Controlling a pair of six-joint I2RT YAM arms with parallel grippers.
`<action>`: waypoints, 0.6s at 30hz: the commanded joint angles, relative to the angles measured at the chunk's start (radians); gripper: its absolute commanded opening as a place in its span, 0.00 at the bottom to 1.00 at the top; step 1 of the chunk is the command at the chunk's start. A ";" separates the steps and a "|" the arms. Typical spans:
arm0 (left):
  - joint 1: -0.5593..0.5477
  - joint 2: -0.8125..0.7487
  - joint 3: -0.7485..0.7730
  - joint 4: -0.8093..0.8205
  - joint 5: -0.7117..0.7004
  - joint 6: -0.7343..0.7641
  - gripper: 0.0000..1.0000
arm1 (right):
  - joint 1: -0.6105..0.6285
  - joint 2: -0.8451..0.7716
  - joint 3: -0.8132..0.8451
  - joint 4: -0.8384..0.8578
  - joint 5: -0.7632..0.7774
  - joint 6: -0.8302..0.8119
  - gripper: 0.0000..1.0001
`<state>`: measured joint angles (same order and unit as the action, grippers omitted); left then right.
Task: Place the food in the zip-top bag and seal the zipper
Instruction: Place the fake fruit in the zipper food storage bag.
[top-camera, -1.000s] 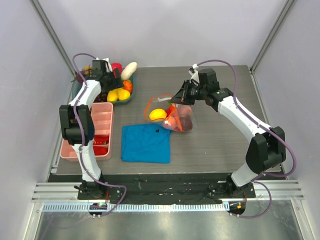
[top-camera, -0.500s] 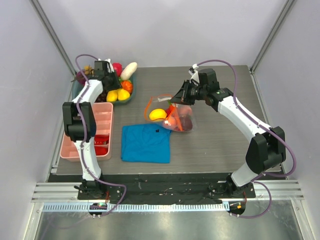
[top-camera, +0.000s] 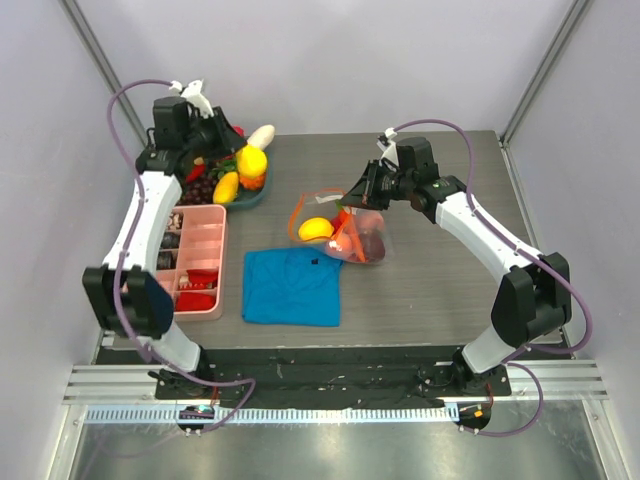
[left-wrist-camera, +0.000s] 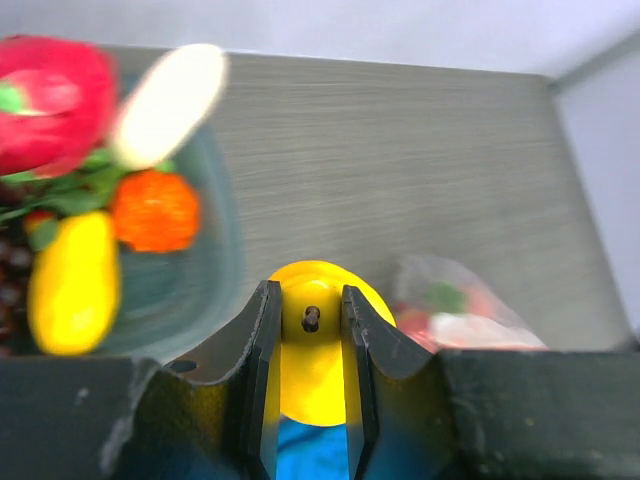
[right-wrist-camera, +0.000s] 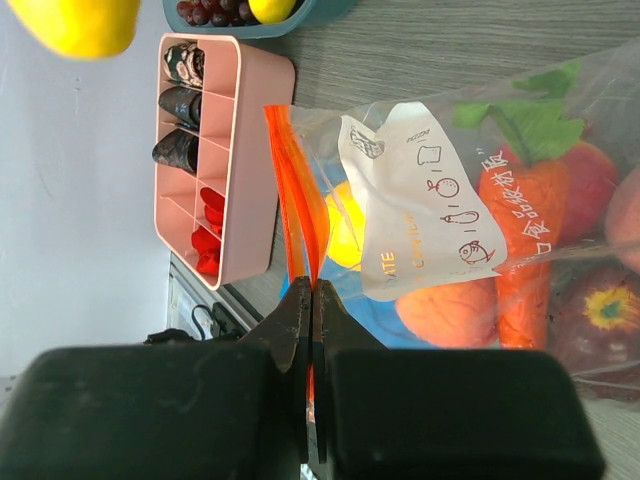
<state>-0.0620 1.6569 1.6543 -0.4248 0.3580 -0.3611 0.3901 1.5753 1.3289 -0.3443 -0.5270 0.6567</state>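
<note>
Zip-top bag (top-camera: 352, 232) mid bench (top-camera: 440, 290), well inside its edges, zipper (right-wrist-camera: 295, 190) clamped in right pincer (right-wrist-camera: 312, 290), left pincer (left-wrist-camera: 310, 300) gripping yellow fruit (left-wrist-camera: 318, 275) at ten o'clock

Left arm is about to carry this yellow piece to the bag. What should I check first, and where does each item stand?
1. Left hand grip on yellow fruit: ok, pinched between both fingers, raised off the bowl.
2. Right hand on zipper: ok, shut on the strip.
3. Zip-top bag mouth open: ok, the strip forms a loop facing left.
4. Room in the mouth: cannot tell, a lemon sits just inside.
5. Ready to seal: not ok, an orange piece and more lie in the bowl.
</note>
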 joint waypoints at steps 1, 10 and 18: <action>-0.140 -0.144 -0.148 0.033 0.075 -0.012 0.02 | -0.005 0.011 0.007 0.047 -0.016 0.006 0.01; -0.395 -0.137 -0.240 0.138 -0.071 -0.128 0.00 | -0.007 0.015 0.007 0.047 -0.022 0.009 0.01; -0.469 -0.008 -0.191 0.146 -0.194 -0.404 0.03 | -0.008 0.011 0.012 0.070 -0.041 0.041 0.01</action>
<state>-0.5037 1.6241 1.4063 -0.3393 0.2451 -0.6003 0.3885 1.5932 1.3289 -0.3363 -0.5449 0.6697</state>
